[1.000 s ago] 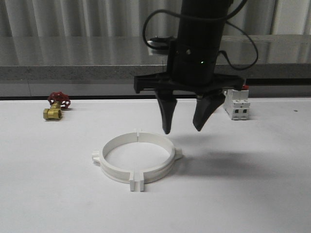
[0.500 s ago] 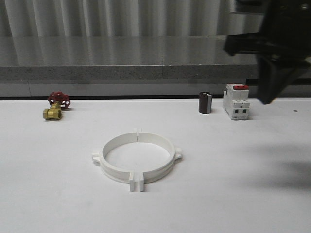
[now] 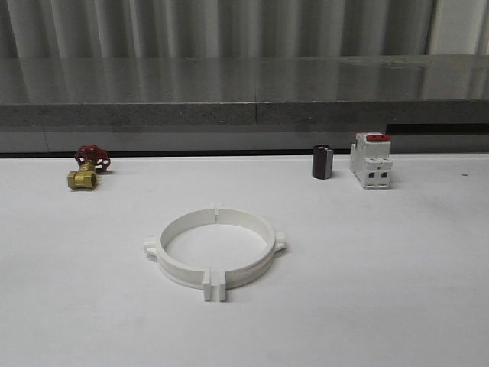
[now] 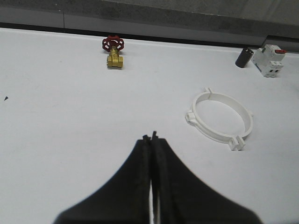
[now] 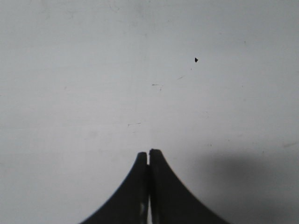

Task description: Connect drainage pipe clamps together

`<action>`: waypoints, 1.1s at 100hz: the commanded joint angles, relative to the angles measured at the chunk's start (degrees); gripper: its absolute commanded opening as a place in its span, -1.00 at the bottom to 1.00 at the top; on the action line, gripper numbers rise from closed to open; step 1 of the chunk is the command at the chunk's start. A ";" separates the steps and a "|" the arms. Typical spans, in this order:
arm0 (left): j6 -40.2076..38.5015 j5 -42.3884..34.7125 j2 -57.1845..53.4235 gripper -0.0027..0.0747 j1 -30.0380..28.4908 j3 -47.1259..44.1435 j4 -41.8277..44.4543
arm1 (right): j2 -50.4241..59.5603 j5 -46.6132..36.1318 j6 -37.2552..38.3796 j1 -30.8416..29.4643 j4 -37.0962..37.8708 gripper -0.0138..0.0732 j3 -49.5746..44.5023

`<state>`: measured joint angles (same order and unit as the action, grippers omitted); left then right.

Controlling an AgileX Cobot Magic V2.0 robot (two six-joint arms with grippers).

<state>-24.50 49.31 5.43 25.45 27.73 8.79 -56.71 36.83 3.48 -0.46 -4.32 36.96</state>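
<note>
Front view: the drainage pipe clamps (image 3: 218, 254) lie flat on the white table (image 3: 397, 290), a little left of centre and in the lower half of the frame. The two half-rings meet as one closed ring; paired end tabs sit side by side at the near edge and at the far edge, and one outer lug sticks out at each side. The ring encloses bare table surface, nothing inside it. Upper left of the frame: a brass valve with a red handwheel (image 3: 86, 168), well apart from the ring. Upper right: a small dark cylinder (image 3: 322, 162) standing upright, just beside a white breaker with a red switch (image 3: 372, 160); the two do not touch. Left wrist view: my left gripper (image 4: 153, 138) has its fingers pressed together, tips meeting, nothing between them, over bare table. The clamps (image 4: 219, 119) appear in the right half of that frame, well apart from my fingertips; the valve (image 4: 114, 50) is at upper centre, the cylinder (image 4: 243, 57) and breaker (image 4: 270, 60) at upper right. Right wrist view: my right gripper (image 5: 148, 153) is likewise closed tight on nothing, fingers touching along their length, above plain white table (image 5: 93, 70) with a few faint marks and one small dark speck (image 5: 196, 59).
</note>
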 commanded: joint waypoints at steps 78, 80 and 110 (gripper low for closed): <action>-0.42 -3.98 0.65 -0.98 -0.02 1.48 0.47 | 46.79 -17.76 -0.50 -0.92 7.50 -0.84 -19.59; -0.42 -3.98 0.65 -0.98 -0.02 1.48 0.47 | 47.72 -18.44 -0.45 -0.92 7.50 -0.84 -20.37; -0.42 -3.98 0.65 -0.98 -0.02 1.48 0.47 | 58.59 -36.07 0.30 -0.92 7.14 -0.84 -34.80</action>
<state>-24.50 49.31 5.43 25.45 27.73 8.79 0.13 11.54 3.72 -1.03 2.54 4.82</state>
